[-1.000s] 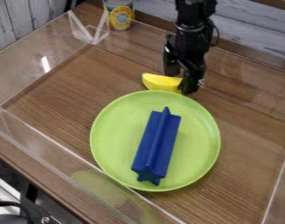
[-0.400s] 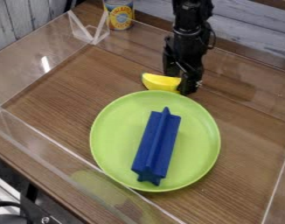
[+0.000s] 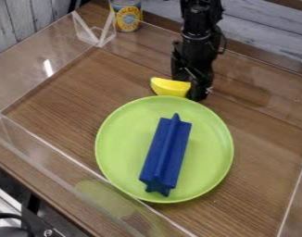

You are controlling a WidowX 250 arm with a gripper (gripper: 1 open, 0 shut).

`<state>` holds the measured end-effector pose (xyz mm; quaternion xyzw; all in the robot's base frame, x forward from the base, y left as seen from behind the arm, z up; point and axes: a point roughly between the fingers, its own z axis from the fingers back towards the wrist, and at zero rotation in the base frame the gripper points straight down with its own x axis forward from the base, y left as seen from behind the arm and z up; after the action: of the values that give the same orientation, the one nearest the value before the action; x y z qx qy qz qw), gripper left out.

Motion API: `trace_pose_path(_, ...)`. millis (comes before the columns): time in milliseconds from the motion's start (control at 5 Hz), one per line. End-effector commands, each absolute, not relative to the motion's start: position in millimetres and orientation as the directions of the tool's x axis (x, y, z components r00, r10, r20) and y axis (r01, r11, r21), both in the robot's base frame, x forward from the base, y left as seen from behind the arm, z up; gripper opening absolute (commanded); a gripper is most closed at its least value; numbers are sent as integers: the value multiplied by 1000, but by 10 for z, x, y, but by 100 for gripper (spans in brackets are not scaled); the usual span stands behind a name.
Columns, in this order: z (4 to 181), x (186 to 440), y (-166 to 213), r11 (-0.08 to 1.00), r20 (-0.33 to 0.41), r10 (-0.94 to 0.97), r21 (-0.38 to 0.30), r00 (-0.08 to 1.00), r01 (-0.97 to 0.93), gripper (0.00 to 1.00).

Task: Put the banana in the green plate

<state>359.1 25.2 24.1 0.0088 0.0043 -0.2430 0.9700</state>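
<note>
Yellow banana (image 3: 169,87) beside our tool (image 3: 194,78)
We hold the tool released at the banana; the green plate (image 3: 121,148) on the desk (image 3: 55,111) carries a blue ridged block (image 3: 166,155).

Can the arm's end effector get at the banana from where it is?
Probably yes: the end effector is right by the banana's right end in the image, and nothing visible stands in between. The green plate's rim lies close below, so clearance on that side looks tight.

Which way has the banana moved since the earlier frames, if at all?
No: the banana shows no visible shift against the top rim of the green plate.
</note>
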Motion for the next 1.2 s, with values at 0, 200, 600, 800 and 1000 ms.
trace_pose_path(0,328,3677,306,886,25,-464,36,886,463,0)
trace_pose_path(200,338,3678,314,885,24,-466,36,885,465,0)
trace_pose_path(600,375,3695,337,883,24,-468,36,883,468,0)
trace_pose_path(800,433,3667,342,888,24,-460,36,888,459,0)
trace_pose_path(1000,488,3639,347,892,24,-452,36,892,451,0)
